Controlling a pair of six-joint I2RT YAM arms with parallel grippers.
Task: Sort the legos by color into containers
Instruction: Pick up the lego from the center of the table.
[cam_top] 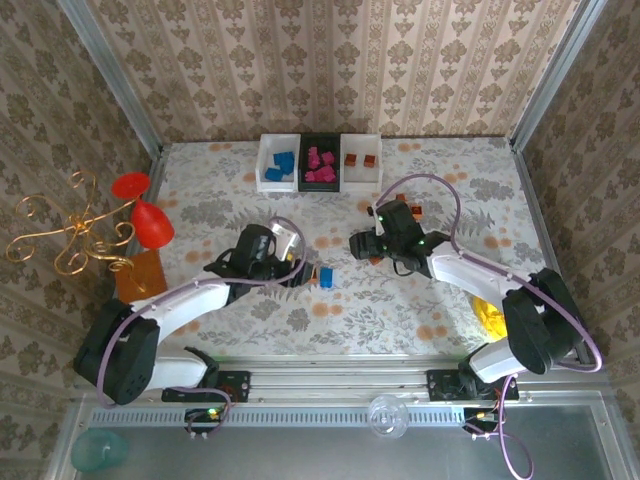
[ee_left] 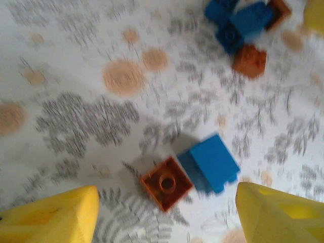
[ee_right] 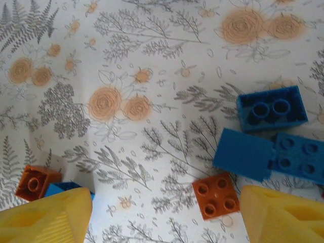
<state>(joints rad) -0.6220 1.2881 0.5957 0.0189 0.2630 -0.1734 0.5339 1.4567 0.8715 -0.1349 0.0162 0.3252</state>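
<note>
The left gripper stands with its yellow fingers wide apart and holds nothing. An orange-brown brick lies hollow side up on the floral table, just ahead of the gap between the fingers. A blue brick lies against it. Farther off in the left wrist view, a blurred cluster of blue and orange-brown bricks lies on the table.

The right gripper is also spread wide and empty. A four-stud brick, orange-brown, lies on the table just ahead of the gap, nearer the finger at the picture's right. Three blue pieces lie close together beyond it; one of these, the hollow-side-up brick, is overturned.

From above, both grippers are over the middle of the table, pointing toward each other. The bins stand in a row at the far edge:
- left white bin: blue bricks
- black bin: magenta bricks
- right white bin: orange-brown bricks
</note>
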